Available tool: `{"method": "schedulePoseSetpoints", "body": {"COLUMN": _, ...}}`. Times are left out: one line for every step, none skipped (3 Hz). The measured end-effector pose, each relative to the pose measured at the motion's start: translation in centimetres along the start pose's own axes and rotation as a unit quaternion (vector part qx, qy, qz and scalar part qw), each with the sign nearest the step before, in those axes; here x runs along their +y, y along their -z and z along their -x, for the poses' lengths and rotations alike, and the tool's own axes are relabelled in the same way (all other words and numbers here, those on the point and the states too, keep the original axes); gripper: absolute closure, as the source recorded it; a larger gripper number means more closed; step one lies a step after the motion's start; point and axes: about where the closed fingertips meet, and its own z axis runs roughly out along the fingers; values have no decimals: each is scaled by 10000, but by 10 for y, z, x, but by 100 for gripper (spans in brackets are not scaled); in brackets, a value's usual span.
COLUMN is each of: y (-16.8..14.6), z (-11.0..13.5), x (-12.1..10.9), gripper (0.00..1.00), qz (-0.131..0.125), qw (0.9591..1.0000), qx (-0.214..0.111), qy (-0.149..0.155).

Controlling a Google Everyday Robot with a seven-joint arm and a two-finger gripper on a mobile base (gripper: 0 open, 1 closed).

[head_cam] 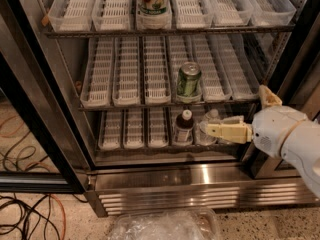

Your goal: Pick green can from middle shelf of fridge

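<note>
The green can [189,81] stands upright near the front of the fourth lane tray on the middle shelf [129,76] of the fridge [175,180]. It is green and white with a silver top. My gripper [236,110] is at the right, in front of the lower shelf, below and to the right of the can and apart from it. It is open and empty. One tan finger [227,132] points left at lower-shelf height and the other [268,97] points up beside the right door post.
A white-green carton [152,4] stands on the upper shelf. Two small bottles [184,127] stand on the lower shelf, close to my lower finger. The black door frame [35,129] is at left, cables [25,214] lie on the floor, and a clear plastic bag [165,226] lies below.
</note>
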Motion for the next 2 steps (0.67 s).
{"method": "schedulePoseSetpoints", "body": {"y": 24, "z": -67, "x": -49, "gripper": 0, "qz": -935, "qw": 9904, "qx": -512, "qy": -876}}
{"method": "schedulePoseSetpoints", "body": {"y": 24, "z": -67, "x": -49, "gripper": 0, "qz": -934, "qw": 9904, "qx": -512, "qy": -876}}
